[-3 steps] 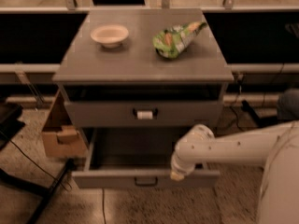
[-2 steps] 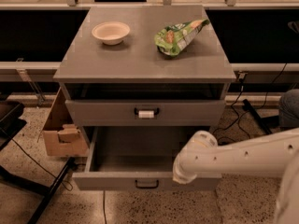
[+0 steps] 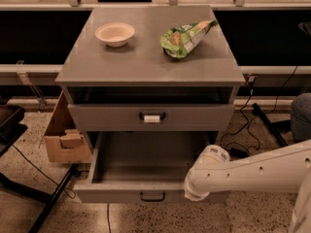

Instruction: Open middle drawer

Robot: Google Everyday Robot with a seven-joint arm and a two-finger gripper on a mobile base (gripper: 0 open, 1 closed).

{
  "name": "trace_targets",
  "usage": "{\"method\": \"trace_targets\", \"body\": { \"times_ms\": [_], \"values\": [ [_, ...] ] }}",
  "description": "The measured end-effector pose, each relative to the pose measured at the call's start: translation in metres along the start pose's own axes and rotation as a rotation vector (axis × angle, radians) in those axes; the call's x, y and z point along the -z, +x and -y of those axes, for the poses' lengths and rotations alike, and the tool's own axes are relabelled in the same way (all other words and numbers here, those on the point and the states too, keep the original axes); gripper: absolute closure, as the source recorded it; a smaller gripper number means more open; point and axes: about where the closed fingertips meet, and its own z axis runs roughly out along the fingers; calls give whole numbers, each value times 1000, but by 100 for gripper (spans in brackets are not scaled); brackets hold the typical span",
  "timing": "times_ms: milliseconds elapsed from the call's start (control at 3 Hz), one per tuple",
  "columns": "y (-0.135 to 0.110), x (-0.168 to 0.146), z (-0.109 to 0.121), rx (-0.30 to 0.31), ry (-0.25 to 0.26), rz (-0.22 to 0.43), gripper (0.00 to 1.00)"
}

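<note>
My gripper (image 3: 194, 192) sits low at the front edge of the middle drawer (image 3: 116, 192), near its corner, and its black loop handle (image 3: 152, 196) lies just to the side of me at the centre. Whether my gripper is clenched or released, I cannot tell. The drawer is pulled well out of the cabinet (image 3: 146, 62), its inside showing beyond my gripper. Compared with a moment ago, the drawer front is a touch further out, and my arm (image 3: 252, 171) has moved out with it.
</note>
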Motion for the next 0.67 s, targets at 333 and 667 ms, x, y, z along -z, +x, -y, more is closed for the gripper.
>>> {"method": "trace_targets", "body": {
  "times_ms": [333, 667],
  "values": [
    [0, 0, 0, 0, 0, 0, 59],
    [-5, -1, 2, 49, -9, -22, 59]
  ]
}}
